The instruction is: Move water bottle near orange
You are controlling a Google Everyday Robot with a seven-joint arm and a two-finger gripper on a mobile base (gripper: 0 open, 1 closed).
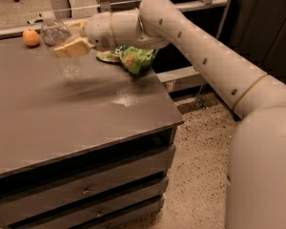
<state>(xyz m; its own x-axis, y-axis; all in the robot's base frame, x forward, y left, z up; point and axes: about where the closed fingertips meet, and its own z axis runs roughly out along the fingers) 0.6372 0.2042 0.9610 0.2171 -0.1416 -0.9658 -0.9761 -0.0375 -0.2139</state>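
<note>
The clear water bottle (62, 44) is upright, held above the grey table (76, 113) near its far left. My gripper (69, 38) is shut on the water bottle around its upper part, its tan fingers (72, 47) on either side. The orange (31, 37) sits on the table at the far left corner, a short way to the left of the bottle and apart from it. My white arm reaches in from the right.
A green snack bag (129, 57) lies on the table's far right part, under my arm. The table has drawers (86, 190) in front. A speckled floor lies to the right, a rail and an office chair behind.
</note>
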